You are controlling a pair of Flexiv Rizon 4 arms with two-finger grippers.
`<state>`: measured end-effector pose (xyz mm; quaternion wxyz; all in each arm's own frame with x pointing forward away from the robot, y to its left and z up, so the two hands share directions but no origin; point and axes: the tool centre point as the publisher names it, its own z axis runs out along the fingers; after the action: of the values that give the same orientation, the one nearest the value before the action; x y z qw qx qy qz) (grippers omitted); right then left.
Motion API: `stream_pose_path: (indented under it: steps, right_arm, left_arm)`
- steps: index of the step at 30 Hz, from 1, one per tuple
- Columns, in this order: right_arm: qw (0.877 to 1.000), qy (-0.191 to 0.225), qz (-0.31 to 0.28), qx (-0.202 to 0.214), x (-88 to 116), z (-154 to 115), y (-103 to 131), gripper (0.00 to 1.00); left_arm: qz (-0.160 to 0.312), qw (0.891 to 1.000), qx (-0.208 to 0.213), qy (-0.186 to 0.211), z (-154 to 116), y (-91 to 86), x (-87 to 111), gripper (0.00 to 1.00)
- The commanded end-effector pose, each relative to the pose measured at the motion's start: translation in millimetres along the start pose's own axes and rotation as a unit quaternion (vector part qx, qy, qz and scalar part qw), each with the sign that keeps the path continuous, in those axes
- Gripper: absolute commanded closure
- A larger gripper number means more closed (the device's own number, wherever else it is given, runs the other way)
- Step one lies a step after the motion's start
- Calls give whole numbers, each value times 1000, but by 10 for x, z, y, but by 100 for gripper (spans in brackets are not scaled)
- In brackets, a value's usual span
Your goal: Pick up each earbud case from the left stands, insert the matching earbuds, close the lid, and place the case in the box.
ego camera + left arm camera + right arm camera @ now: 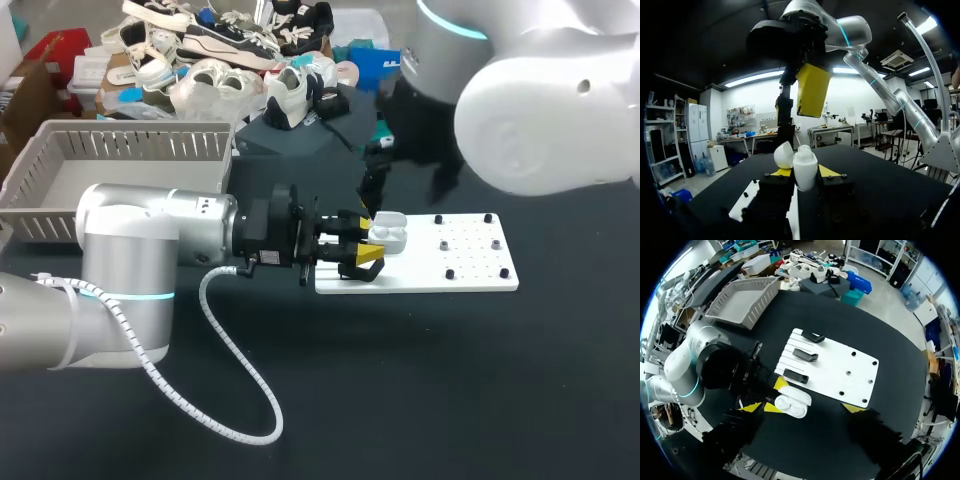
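Left gripper [362, 241] clamps the open case [388, 236] by the board's [470, 281] left edge, best kept upright; right gripper [802, 408] hangs spread above it

Lighting: bright, even, from overhead. Head view: right arm [540, 130] shell glares near-white at 2 o'clock; white board [470, 270] bright at 3 o'clock; black table [400, 400] matte, shadows faint. Left wrist view: left gripper [805, 173] dark, backlit; earbud case [805, 167] brightly lit.

A white board [475, 260] with small pegs lies flat on the black table [420, 380].
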<state>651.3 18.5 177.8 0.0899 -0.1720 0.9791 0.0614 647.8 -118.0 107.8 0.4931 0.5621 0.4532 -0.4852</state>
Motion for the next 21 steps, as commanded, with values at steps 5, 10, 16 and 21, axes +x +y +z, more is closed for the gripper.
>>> stream_pose_path:
  steps: [5,10,16,21]
  right_arm:
    - [999,-19,44,-1,-54,-5,-231,0]
    - [998,-17,61,-3,-126,11,-320,0]
    - [998,-7,69,-4,-241,121,-426,0]
    - [997,2,75,-9,-315,231,-478,0]
  left_arm:
    - [1,1000,-2,0,-3,-13,-1,100]
    - [1,1000,-2,0,-3,-13,-1,100]
    - [1,1000,-2,0,-3,-13,-1,100]
    - [1,1000,-2,0,-3,-13,-1,100]
